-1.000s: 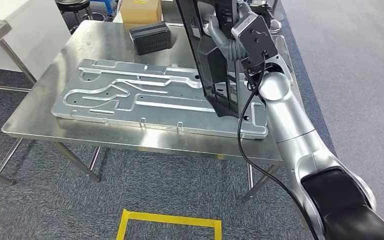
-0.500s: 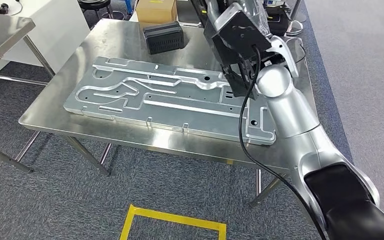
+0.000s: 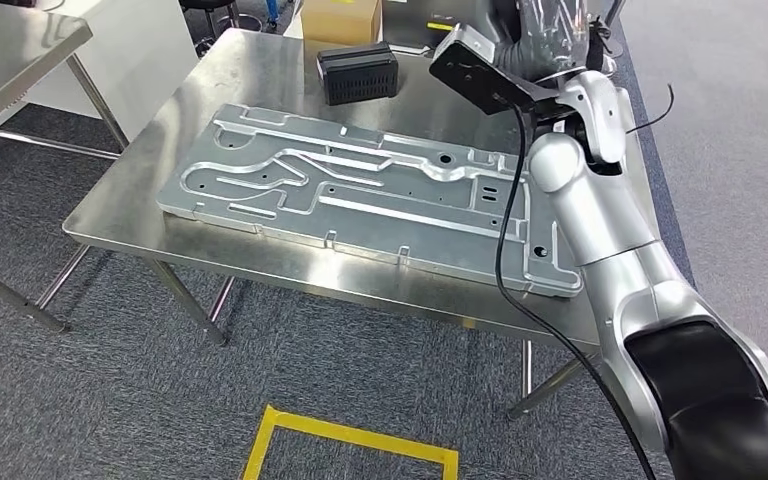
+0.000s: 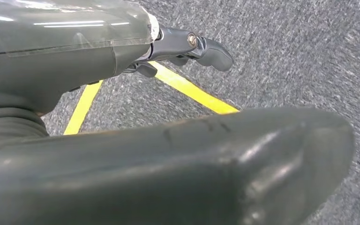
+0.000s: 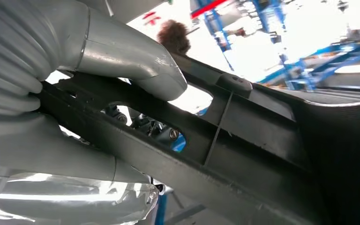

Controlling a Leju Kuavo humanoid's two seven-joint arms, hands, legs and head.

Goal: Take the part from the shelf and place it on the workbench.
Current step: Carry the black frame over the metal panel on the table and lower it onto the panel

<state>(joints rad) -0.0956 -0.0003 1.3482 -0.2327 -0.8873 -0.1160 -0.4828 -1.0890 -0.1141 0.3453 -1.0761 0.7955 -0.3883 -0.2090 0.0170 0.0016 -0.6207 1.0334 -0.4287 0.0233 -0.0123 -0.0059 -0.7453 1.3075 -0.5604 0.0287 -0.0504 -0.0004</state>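
- Right wrist view shows my right hand (image 5: 98, 93) clamped on the dark plastic part (image 5: 243, 140): my thumb lies across one ribbed edge, and my darker fingers (image 5: 143, 124) show through a slot from the other side. The grip looks firm, so I'd leave it as it is until the part is resting on something.
- From the head view, that same hand (image 3: 550, 30) is raised beyond the far right corner of the workbench (image 3: 210, 90), with the part up at the picture's top edge and mostly out of sight. I cannot tell how it is tilted from there.
- My left hand (image 4: 187, 47) hangs by my side over the carpet and a yellow floor line (image 4: 192, 91); its fingers are loosely spread and hold nothing.
- The long grooved aluminium plate (image 3: 360, 200) takes up less than half of the workbench top, running from the left edge almost to the right edge. A black box (image 3: 358, 72) sits near the far edge, with a cardboard box (image 3: 340, 18) just behind it.
- My judgement: there is a wide stretch of bare steel behind the plate. I'd bring the part down slowly and level, choosing either the plate itself or the strip along the far right, well apart from the black box.
- A long part swung low could clip the plate's raised ribs, so I'd lower straight, let it settle, then ease my fingers apart.
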